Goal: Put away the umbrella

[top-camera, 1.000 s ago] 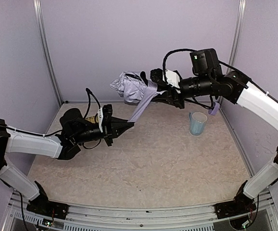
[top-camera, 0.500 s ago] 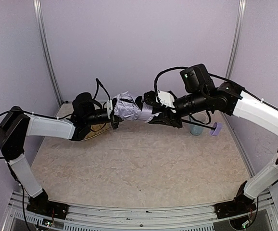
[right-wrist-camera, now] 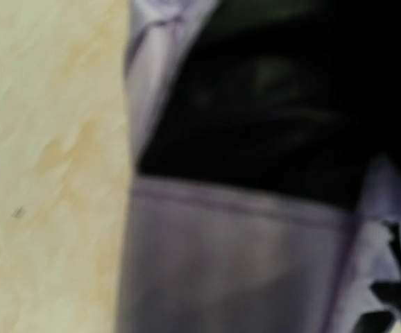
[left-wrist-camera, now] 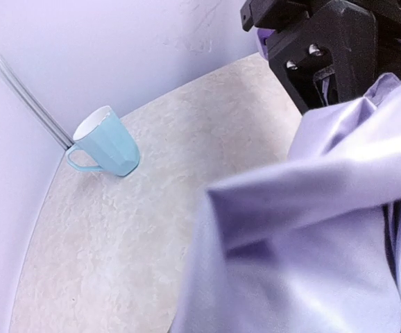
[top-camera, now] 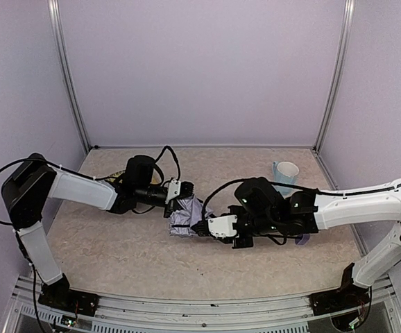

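My right gripper (top-camera: 202, 228) lies low over the table (top-camera: 186, 277), its jaws partly closed on the bunched end of the umbrella (top-camera: 185, 217). The umbrella is held above the tabletop as a crumpled lavender-grey bundle between my two arms. My left gripper (top-camera: 178, 206) comes in from the other side and meets the same bundle. Its jaws are closed all the way, but the folds hide the fingers, so I cannot tell whether any fabric is pinched between them. In the left wrist view, the cloth (left-wrist-camera: 311, 243) fills the lower right, with a black bracket (left-wrist-camera: 332, 41) showing two screw heads above it. The right wrist view is blurred, showing only pale fabric (right-wrist-camera: 235, 263) under a dark mass, with tabletop on the left. The small lavender handle (top-camera: 302, 240) peeks out under my right forearm, well apart from the bundle. The light blue mug (top-camera: 284, 177) stands upright near the back right corner, away from both grippers. It is faceted in the left wrist view (left-wrist-camera: 107, 146). The white plate (top-camera: 223, 225) beside my right fingers is too small to read.
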Motion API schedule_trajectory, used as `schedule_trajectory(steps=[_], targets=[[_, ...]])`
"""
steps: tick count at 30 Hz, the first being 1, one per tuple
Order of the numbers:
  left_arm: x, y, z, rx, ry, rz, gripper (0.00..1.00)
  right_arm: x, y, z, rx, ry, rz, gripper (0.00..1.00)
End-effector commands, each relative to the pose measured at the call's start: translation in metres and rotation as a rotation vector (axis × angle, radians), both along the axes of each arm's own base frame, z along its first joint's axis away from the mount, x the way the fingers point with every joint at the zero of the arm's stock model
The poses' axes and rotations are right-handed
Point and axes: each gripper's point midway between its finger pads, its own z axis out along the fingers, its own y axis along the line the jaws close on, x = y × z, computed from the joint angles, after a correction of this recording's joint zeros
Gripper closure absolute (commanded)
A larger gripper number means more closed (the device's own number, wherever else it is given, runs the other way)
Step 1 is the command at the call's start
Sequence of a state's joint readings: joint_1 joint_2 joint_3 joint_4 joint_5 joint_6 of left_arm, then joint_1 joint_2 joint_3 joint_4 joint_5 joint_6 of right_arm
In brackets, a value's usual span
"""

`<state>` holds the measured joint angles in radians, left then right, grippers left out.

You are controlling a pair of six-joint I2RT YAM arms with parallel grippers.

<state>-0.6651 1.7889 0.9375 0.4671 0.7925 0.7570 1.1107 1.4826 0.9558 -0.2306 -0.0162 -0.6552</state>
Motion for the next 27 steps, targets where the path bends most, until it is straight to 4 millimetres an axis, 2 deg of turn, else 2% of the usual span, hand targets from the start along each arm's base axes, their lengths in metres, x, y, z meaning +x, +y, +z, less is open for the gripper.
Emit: schedule_trajectory(steps=[1, 5, 8, 11, 14, 17, 21, 24, 27], targets=[[0.021, -0.013, 0.064, -0.109, -0.278, 0.106, 1.00, -0.074, -0.032, -0.067, -0.216, 0.104, 0.281, 1.00], [0.009, -0.023, 0.054, -0.086, -0.303, 0.069, 1.00, -0.081, -0.044, -0.104, -0.374, 0.054, 0.316, 1.00], [0.012, -0.019, 0.032, -0.043, -0.312, 0.093, 1.00, -0.097, -0.034, -0.100, -0.317, 0.001, 0.365, 1.00], [0.011, -0.014, 0.015, -0.027, -0.330, 0.117, 1.00, -0.100, -0.017, -0.065, -0.132, 0.017, 0.345, 1.00], [0.012, -0.014, 0.014, -0.048, -0.292, 0.139, 1.00, -0.084, -0.007, -0.019, 0.077, 0.058, 0.274, 1.00], [0.000, -0.016, 0.026, -0.149, -0.204, 0.126, 1.00, -0.058, -0.008, 0.030, 0.284, 0.079, 0.191, 1.00], [-0.013, -0.016, 0.060, -0.334, -0.015, 0.062, 1.00, -0.042, -0.014, 0.090, 0.527, 0.060, 0.150, 1.00], [-0.019, -0.012, 0.079, -0.438, 0.092, 0.016, 1.00, -0.037, -0.017, 0.113, 0.617, 0.119, 0.144, 1.00], [-0.029, -0.001, 0.095, -0.523, 0.150, 0.004, 1.00, -0.012, -0.034, 0.121, 0.692, 0.184, 0.042, 1.00]])
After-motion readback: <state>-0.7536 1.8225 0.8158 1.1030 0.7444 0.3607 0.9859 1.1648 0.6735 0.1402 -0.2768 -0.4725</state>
